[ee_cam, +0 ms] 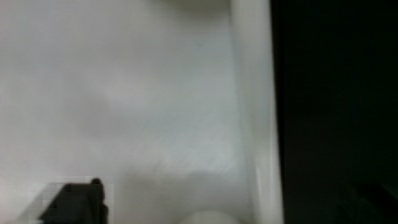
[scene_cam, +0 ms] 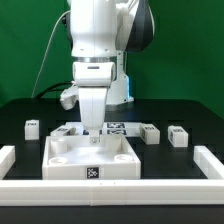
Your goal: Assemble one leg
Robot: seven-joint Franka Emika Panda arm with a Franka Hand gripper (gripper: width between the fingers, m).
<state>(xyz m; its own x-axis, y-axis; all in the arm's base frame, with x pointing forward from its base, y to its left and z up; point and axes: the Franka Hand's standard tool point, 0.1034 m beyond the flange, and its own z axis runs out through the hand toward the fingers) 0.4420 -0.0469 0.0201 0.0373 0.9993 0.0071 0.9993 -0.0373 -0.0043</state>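
Several loose legs (scene_cam: 178, 135) behind white tray (scene_cam: 60, 168), gripper (scene_cam: 91, 130) lowered over tray's far side; spread

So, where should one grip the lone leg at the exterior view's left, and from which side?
Probably across its two opposite side faces, coming down from above: the leg is a low block on the table, apart from the other parts, with free space on both sides.

Frontal exterior; wrist close above tray (scene_cam: 65, 170)
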